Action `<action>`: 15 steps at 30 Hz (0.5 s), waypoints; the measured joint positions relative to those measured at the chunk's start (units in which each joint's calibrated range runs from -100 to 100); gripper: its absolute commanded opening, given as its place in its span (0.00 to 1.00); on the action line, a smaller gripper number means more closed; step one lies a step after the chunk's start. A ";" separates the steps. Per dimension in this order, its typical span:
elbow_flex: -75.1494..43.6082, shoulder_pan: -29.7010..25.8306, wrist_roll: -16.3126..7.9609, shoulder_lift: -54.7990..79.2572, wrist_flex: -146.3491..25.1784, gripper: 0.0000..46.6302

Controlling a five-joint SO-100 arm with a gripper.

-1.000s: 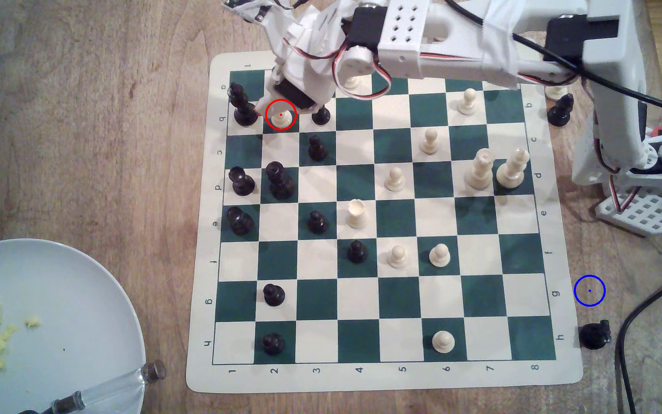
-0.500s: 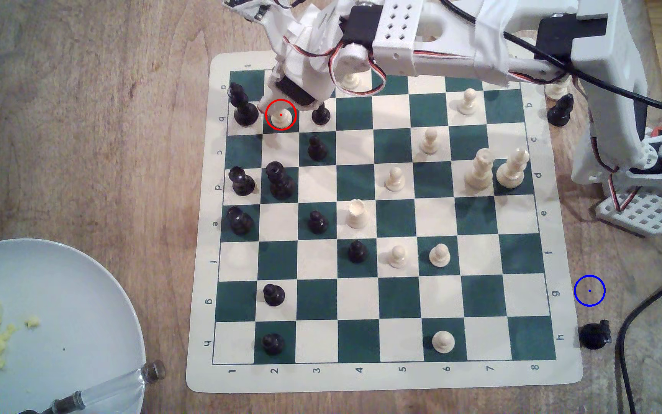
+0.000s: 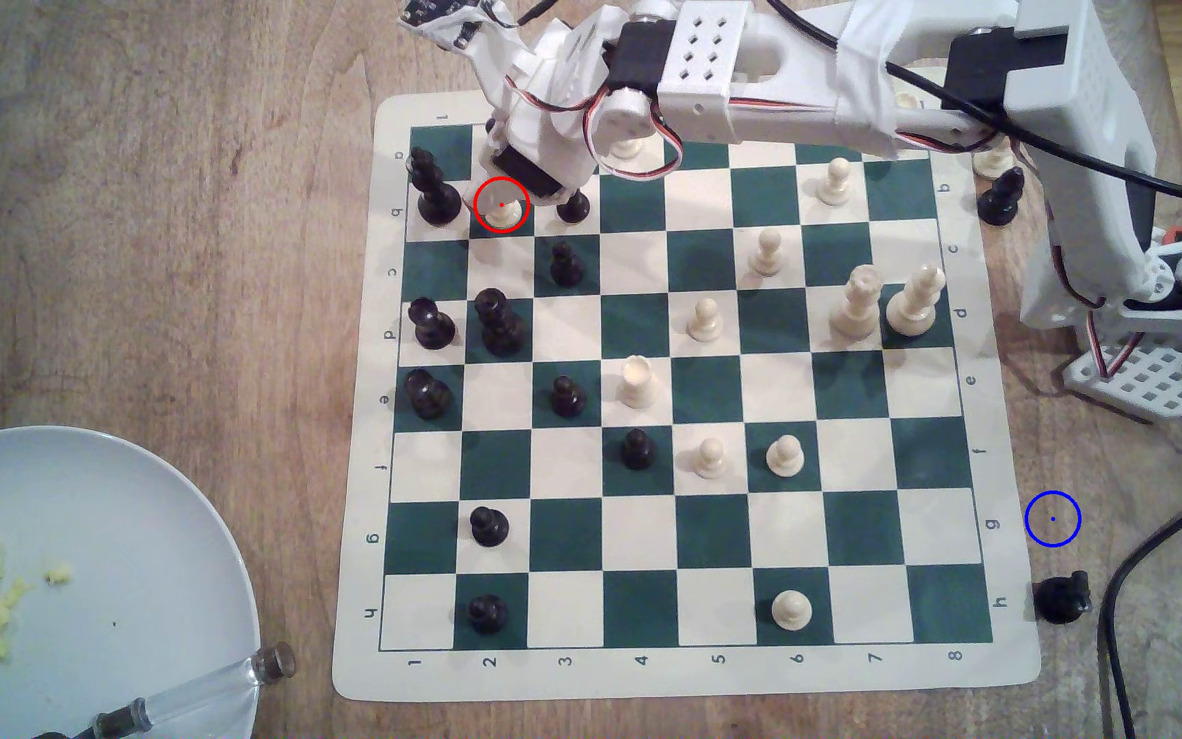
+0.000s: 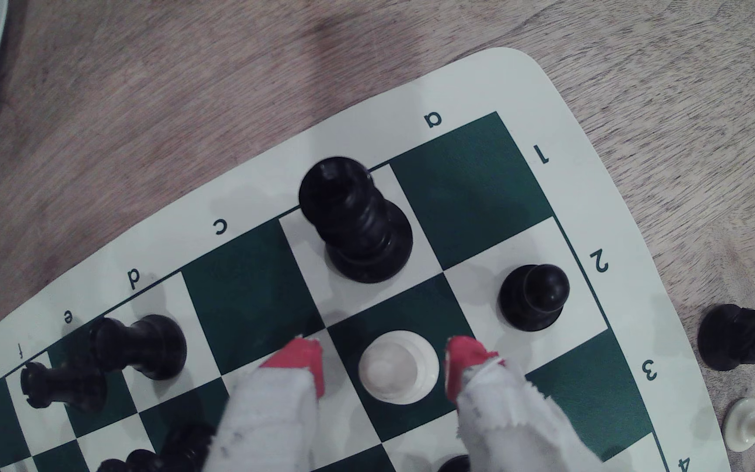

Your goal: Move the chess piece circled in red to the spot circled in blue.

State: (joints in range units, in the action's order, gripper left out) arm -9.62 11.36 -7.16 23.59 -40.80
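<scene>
The chess piece circled in red, a small cream pawn, stands on a green square near the board's far left corner in the exterior view. My gripper hangs right over it. In the wrist view the gripper is open, and its red-tipped fingers flank the pawn with a gap on each side. The spot circled in blue is bare wood off the board's right edge, close to the near corner.
A tall black piece and a black pawn stand one square to either side of the cream pawn. A black knight and a cable lie close to the blue ring. A plate sits at near left.
The arm has crept slightly to the exterior view's left, and the gripper has settled a little closer over the circled pawn. No piece has moved.
</scene>
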 measured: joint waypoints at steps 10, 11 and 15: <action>-0.09 0.00 -0.39 2.43 1.43 0.29; -0.09 0.00 -0.39 2.43 1.59 0.29; -0.09 -0.29 -0.39 2.43 1.83 0.28</action>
State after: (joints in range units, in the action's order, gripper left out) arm -9.72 11.06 -7.55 26.02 -38.96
